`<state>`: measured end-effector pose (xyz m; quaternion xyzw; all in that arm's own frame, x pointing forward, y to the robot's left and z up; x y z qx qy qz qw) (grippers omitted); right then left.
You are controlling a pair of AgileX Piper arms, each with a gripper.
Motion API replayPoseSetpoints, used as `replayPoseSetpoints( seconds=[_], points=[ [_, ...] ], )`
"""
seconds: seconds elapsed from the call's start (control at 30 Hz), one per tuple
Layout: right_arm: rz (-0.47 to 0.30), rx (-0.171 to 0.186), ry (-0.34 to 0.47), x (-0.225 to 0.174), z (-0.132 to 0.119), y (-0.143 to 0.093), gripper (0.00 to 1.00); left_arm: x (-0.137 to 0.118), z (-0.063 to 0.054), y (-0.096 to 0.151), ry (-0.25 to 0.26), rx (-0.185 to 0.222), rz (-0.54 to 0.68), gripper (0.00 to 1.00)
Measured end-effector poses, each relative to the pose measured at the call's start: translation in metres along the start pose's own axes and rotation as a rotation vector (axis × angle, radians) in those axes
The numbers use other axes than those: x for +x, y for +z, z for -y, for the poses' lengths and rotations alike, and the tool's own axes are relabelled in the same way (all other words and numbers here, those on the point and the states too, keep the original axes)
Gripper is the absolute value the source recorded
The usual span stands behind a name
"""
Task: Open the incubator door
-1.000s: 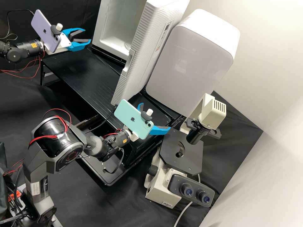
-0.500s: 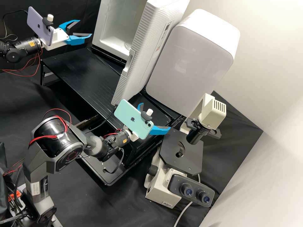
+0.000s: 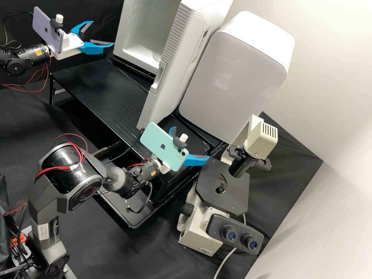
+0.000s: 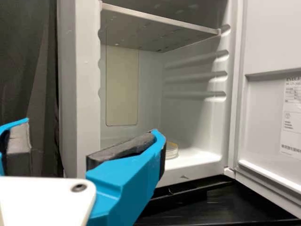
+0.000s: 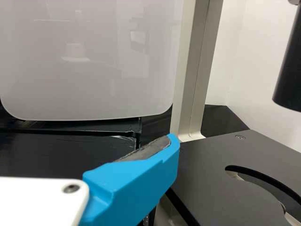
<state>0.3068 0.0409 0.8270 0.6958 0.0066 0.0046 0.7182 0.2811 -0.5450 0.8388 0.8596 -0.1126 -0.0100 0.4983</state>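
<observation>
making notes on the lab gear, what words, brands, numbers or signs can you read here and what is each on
No words or numbers are readable.
Apple-shaped sign: green phone, purple phone.
White label inside the incubator door: too small.
Small red mark outside that door: too small.
Sticker on the microscope: too small.
Orange stickers on both arms: too small.

Label inside incubator door, print unreadable; fruit-shaped logos on mint phone, lilac phone.
</observation>
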Motion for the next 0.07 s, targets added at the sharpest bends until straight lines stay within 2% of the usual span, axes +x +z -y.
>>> replayPoseSetpoints(
  seconds=[0.07],
  points=[
    [0.000, 0.000, 0.000, 0.0000, 0.0000, 0.0000, 1.00, 0.0001, -0.0002, -0.0006, 0.001, 0.004, 0.001, 1.00]
  ],
)
